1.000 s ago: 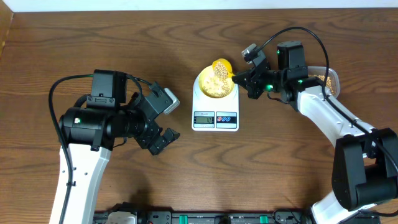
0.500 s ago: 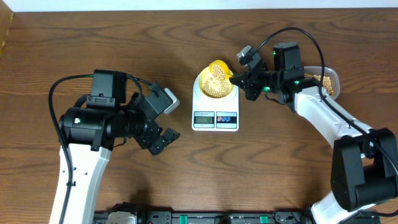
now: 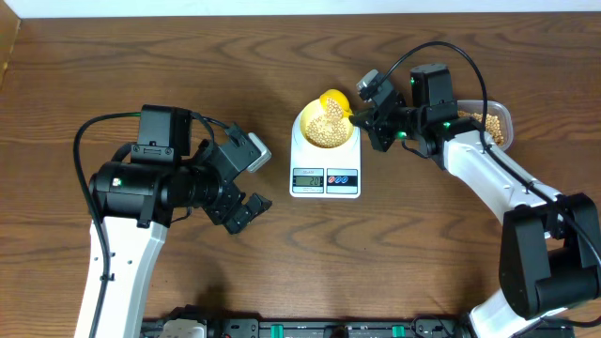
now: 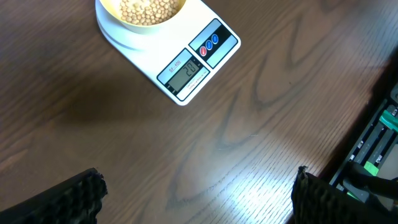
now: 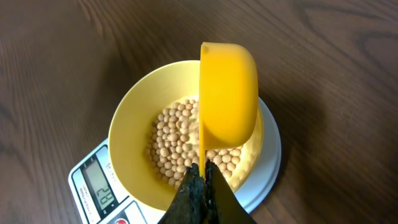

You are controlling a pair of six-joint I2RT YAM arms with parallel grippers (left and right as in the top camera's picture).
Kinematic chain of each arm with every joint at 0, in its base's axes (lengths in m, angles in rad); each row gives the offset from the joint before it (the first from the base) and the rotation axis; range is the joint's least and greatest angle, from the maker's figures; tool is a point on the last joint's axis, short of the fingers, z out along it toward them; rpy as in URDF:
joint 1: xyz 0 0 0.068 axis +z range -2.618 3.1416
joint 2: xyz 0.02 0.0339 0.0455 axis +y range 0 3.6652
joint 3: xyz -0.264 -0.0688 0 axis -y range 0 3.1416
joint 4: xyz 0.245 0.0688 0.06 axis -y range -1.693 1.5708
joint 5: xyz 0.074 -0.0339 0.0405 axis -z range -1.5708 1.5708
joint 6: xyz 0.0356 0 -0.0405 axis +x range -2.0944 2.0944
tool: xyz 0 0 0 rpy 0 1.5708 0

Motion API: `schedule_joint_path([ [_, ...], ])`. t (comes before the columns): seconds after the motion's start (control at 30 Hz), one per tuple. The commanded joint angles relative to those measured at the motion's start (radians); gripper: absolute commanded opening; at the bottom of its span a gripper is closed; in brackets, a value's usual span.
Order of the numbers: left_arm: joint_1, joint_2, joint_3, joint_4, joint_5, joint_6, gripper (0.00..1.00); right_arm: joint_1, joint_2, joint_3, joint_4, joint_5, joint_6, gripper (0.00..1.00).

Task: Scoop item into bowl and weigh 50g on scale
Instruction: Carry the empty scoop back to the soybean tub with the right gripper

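Observation:
The white scale (image 3: 325,178) sits mid-table with the pale-yellow bowl (image 3: 305,127) on its platform. Tan beans (image 3: 327,131) lie in the bowl. My right gripper (image 3: 362,120) is shut on the thin handle of a bright yellow scoop (image 3: 335,99), which is tipped on its side over the bowl's far rim. From the right wrist, the scoop (image 5: 229,93) shows its outer side above the beans (image 5: 174,143), the bowl (image 5: 130,118) and the scale (image 5: 93,186); the gripper (image 5: 202,180) pinches the handle. My left gripper (image 3: 242,212) hangs open and empty left of the scale (image 4: 199,59).
A clear plastic tub (image 3: 496,120) holding more beans stands at the right, behind my right arm. The left wrist view shows bare wood under my left gripper (image 4: 196,199) and dark equipment (image 4: 373,155) along the table's front edge.
The scoop has tipped further over the bowl and the beans it carries are still pouring in. The right gripper turned slightly. The left arm has not moved.

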Motion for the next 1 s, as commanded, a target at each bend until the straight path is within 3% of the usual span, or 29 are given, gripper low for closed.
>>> schedule_joint_path([
  [0.0,0.005,0.002,0.002,-0.002,-0.006,-0.001,0.98,0.010,-0.010,0.003,-0.002,0.003,-0.027,0.01],
  [0.33,0.005,0.002,0.002,-0.002,-0.006,-0.001,0.98,0.061,-0.087,0.003,-0.063,0.232,-0.182,0.01],
  [0.97,0.005,0.002,0.002,-0.002,-0.006,-0.001,0.98,0.089,-0.212,0.004,-0.137,0.264,-0.172,0.01],
])
